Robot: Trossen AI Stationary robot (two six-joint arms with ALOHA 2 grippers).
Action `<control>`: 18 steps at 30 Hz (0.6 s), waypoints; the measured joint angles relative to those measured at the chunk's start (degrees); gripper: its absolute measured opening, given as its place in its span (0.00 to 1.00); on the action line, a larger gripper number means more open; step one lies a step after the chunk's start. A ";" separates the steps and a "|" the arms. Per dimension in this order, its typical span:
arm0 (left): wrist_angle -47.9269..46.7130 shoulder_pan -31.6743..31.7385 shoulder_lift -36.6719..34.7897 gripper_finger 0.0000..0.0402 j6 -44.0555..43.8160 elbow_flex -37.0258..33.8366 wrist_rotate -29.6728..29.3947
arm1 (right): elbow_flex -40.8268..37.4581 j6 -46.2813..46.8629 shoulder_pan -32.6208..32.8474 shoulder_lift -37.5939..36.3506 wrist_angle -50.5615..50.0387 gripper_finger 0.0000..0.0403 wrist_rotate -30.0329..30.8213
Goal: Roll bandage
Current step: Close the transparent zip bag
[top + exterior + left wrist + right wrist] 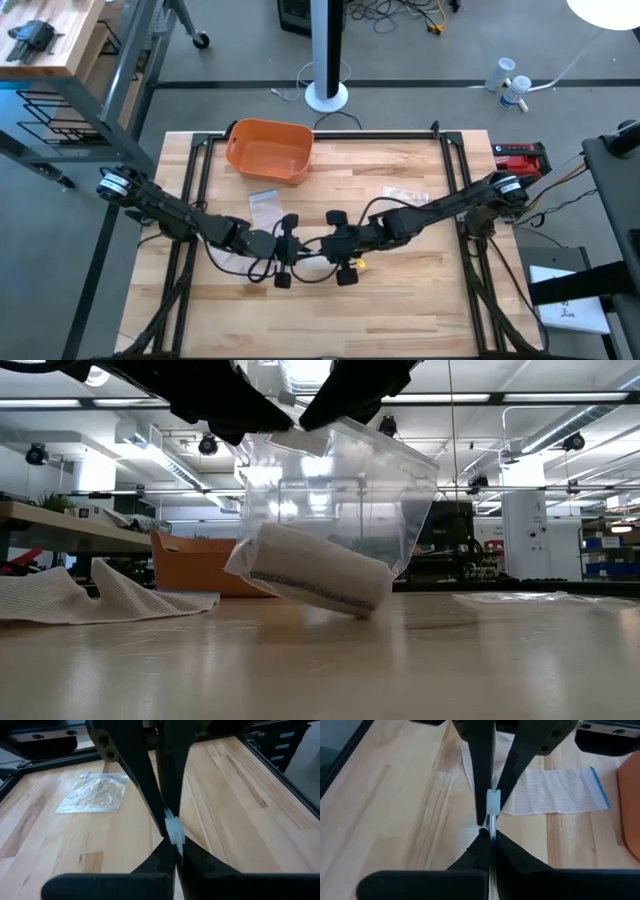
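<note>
both tools, left (170, 827) and right (491, 805), pinch a clear bag (340, 490) with the rolled bandage (315, 572) hanging inside.

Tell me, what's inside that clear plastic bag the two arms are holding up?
A rolled white bandage sits low in the clear bag, tilted. The bag's top edge is hidden by the dark fingers pinching it.

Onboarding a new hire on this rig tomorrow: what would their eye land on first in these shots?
Both end effectors, the left end effector and right end effector, meet at mid-table, each pinched shut on the top edge of a clear plastic bag. A rolled bandage sits tilted in the bag's bottom, right at the tabletop. Behind, an orange bin stands at the far edge, and an unrolled bandage strip lies flat beside it.
</note>
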 joint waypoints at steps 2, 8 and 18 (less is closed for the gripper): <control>-1.11 -0.11 -0.24 0.04 0.03 0.00 0.22 | 0.02 -0.04 0.00 0.00 -0.59 0.00 0.01; -2.34 -0.20 -2.65 0.13 -0.31 -0.04 -2.36 | 0.02 -0.06 0.04 0.00 -1.09 0.00 0.04; -2.60 -0.24 -3.39 0.19 -1.93 -0.04 -1.82 | 0.02 -0.48 0.04 0.00 -1.19 0.00 0.05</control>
